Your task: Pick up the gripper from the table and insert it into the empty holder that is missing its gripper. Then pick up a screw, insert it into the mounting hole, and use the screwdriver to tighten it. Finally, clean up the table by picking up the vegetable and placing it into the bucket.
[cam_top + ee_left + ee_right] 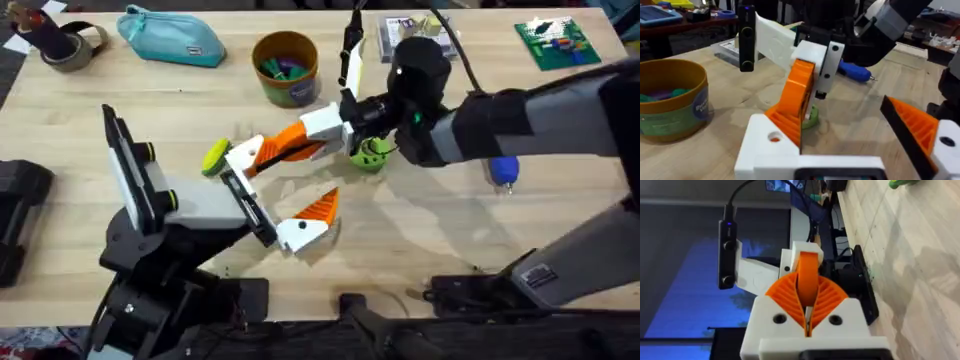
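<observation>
Right tool (300, 140) grips the gripper (285, 143) at holder (243, 153); vegetable (372, 152) beside.

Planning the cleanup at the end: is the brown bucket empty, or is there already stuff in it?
Not empty. The bucket stands upright on the table, and green and purple items show inside it. What they are, I cannot tell.

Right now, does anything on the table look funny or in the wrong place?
Yes. A green vegetable lies loose on the table beside the right pincer, not in the bucket.
</observation>
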